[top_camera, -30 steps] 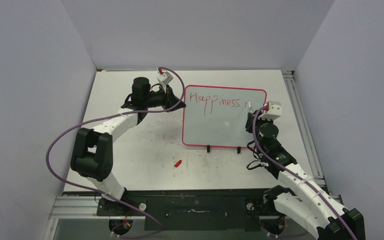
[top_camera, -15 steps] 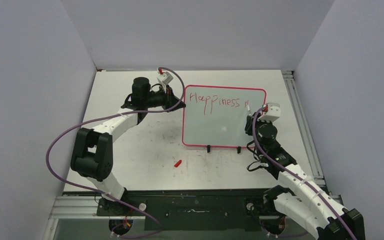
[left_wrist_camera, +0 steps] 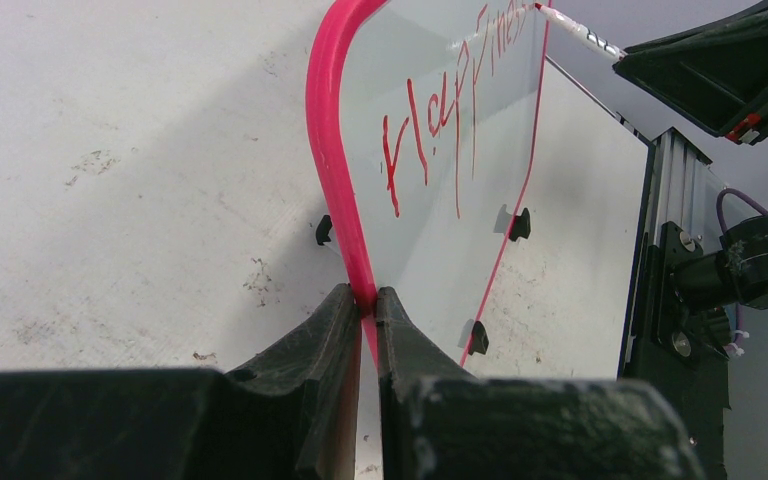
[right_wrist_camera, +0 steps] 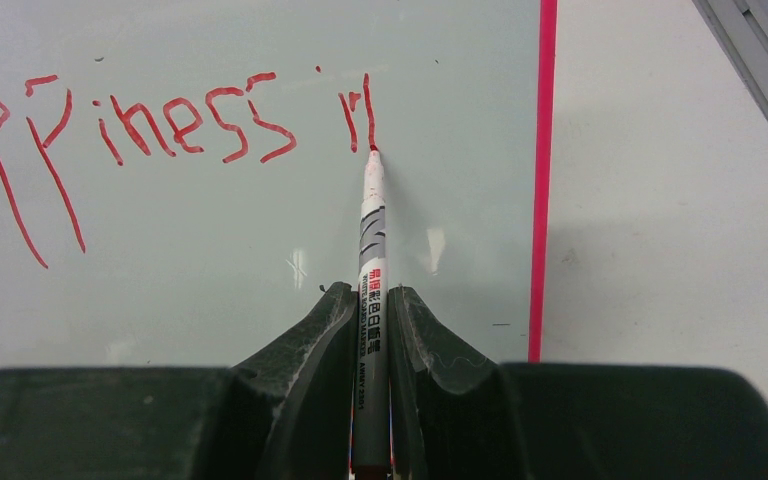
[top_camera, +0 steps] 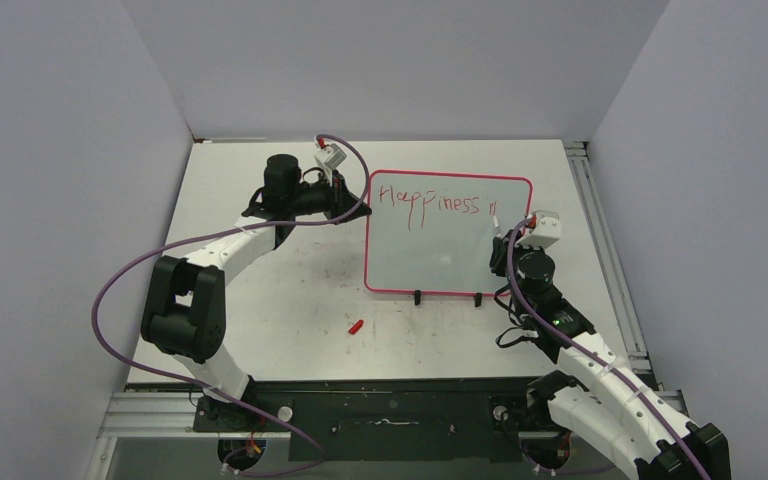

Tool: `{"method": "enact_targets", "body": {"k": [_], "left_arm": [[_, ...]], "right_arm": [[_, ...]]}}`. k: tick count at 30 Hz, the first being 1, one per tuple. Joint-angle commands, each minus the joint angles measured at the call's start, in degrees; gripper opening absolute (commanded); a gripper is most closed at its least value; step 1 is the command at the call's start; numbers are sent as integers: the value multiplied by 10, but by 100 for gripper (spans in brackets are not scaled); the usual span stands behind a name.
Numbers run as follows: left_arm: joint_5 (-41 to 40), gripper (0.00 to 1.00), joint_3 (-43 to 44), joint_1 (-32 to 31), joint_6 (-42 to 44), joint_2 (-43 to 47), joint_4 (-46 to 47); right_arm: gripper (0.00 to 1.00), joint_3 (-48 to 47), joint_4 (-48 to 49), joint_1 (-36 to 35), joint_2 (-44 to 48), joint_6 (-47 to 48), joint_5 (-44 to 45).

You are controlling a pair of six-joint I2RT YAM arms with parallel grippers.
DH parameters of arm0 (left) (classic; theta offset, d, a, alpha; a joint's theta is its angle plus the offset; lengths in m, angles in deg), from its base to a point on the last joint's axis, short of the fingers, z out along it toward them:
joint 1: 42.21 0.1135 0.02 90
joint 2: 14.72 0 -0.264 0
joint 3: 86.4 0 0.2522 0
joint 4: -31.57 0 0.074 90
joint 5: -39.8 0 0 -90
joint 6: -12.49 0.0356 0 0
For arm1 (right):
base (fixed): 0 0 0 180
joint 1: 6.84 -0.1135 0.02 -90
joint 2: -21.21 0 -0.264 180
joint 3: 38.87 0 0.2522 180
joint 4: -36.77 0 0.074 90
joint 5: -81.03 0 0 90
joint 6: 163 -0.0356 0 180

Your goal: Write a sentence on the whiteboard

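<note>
The sentence [right_wrist_camera: 180, 125], in thin red marker, reads "Happiness" plus the first strokes of a further word. It runs in a single line along the top edge of the whiteboard [top_camera: 440, 255], straight ahead of the right claw [right_wrist_camera: 370, 295]. That claw is clamped on a marker [right_wrist_camera: 371, 250] whose long axis points directly away from it. The marker's red tip touches the board at the foot of the last stroke, just short of the pink rim on the claw's right. The board stands upright on the table [top_camera: 260, 290], its longer sides running across from one arm toward the other, and the lettering is parallel to them. The left claw [left_wrist_camera: 364, 300] is pinched shut on the rim at the board's left edge, beside the capital H. From there the words lead away from that claw. A small red object [top_camera: 356, 326] lies on the table in front of the board, well apart from both claws.
</note>
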Motion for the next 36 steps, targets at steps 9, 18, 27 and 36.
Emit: {"method": "enact_targets", "body": {"k": [9,18,27,36], "left_arm": [[7,0,12,2,9,36,30],[6,0,11,2,9,37,30],[7,0,11,2,9,37,30],[6,0,12,2,10,38,28]], "right_arm": [[5,-11,75,3,-22,21,15],[5,-16,88,4,-32,25,26],[5,-20,85,4,-39,23,47],[5,-19,73,4,-36,18,49]]}}
